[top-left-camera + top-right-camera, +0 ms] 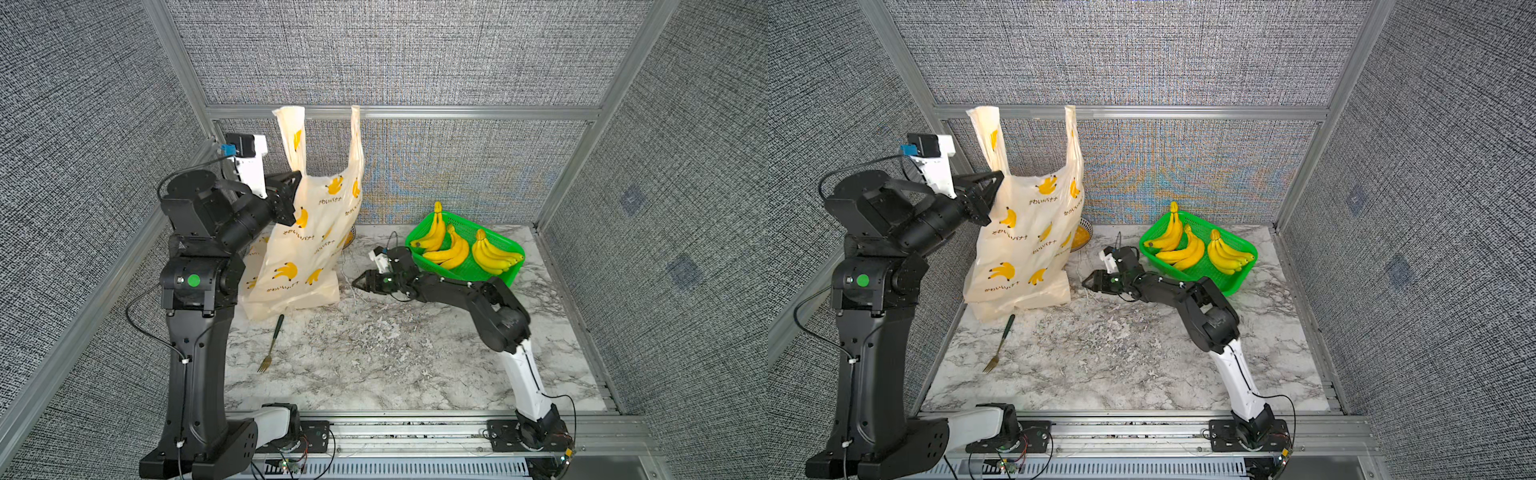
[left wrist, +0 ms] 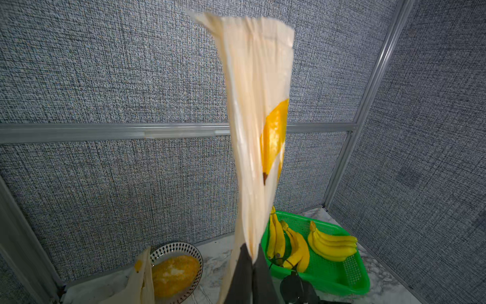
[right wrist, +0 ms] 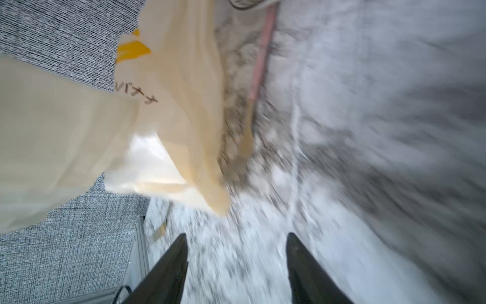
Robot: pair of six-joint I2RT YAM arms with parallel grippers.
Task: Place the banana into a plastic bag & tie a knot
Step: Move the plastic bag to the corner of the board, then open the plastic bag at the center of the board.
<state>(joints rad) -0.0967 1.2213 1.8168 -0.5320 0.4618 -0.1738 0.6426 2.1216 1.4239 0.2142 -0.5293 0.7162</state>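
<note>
Left arm (image 1: 195, 353) closest in both top views; left gripper (image 1: 296, 179) pinches plastic bag (image 1: 307, 249) by its handle, bag hanging upright; bananas (image 1: 455, 251) sit in green basket (image 1: 510, 272). Left wrist: jaws clamped on handle. Right wrist, blurred: right gripper (image 3: 236, 234) fingers spread, empty. Suggest widening bag mouth before fetching a banana.

The plastic bag (image 1: 307, 249) carries repeated print, apparently "かわいいバナナ".

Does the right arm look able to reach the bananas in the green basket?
Probably yes: right gripper open and empty, green basket close beside its wrist, nothing between. It faces the plastic bag, so it must turn.
</note>
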